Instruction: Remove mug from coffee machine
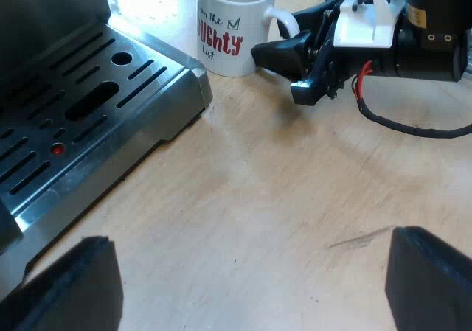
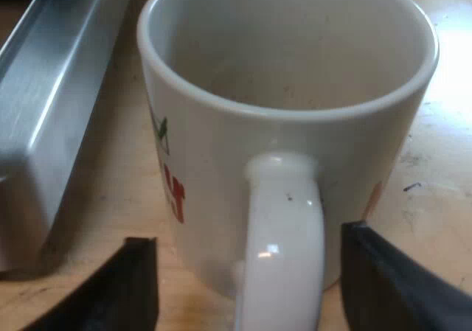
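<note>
The machine [image 1: 81, 117] is sitting with its tray's corner just beside the mug [image 1: 232, 25], which is standing upright on the table [image 1: 280, 198], so the task is looking nearly done. The right gripper [image 2: 247, 246] is straddling the handle, fingers spread and touching neither side; I judge it should be backing straight off along the handle's line, nudging nothing. The left gripper [image 1: 247, 283] is hovering over the table, spread wide, holding nothing.

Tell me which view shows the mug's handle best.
The right wrist view: the mug's handle faces the camera close up. In the left wrist view it sits farther off, seen from the side, with its lower part behind the right claw.
</note>
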You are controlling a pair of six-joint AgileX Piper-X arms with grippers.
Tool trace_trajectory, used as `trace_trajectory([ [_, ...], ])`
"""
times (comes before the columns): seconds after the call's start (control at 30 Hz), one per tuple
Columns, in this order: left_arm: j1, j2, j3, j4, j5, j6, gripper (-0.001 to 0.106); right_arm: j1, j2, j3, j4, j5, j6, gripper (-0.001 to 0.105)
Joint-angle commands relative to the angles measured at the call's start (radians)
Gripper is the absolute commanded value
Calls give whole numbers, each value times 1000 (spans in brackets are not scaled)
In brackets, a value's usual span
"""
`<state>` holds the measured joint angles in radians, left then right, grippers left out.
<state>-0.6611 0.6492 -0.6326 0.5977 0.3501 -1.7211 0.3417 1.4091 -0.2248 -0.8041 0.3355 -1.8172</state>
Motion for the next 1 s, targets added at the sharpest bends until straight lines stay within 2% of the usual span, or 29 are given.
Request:
trace_trajectory([
  [0.03, -4, 0, -3, -7, -9, -11, 79, -3, 0, -3, 20, 4, 5, 62],
  [0.3, -4, 0, -3, -61, -27, -11, 79, -1, -15, -3, 46, 4, 17, 62],
  [0.6, -4, 2, -2, -87, -50, -11, 79, -1, -167, -3, 353, 4, 27, 62],
  [0.67, -4, 3, -2, -87, -59, -11, 79, -1, -201, -3, 415, -3, 53, 62],
  [0.77, -4, 3, -2, -87, -71, -11, 79, -1, -247, -3, 552, -3, 140, 62],
  [0.87, -4, 3, -2, -87, -71, -11, 79, -1, -265, -3, 642, -4, 199, 62],
  [1.0, -4, 3, -2, -87, -71, -11, 79, -1, -266, -3, 704, -68, 206, 62],
])
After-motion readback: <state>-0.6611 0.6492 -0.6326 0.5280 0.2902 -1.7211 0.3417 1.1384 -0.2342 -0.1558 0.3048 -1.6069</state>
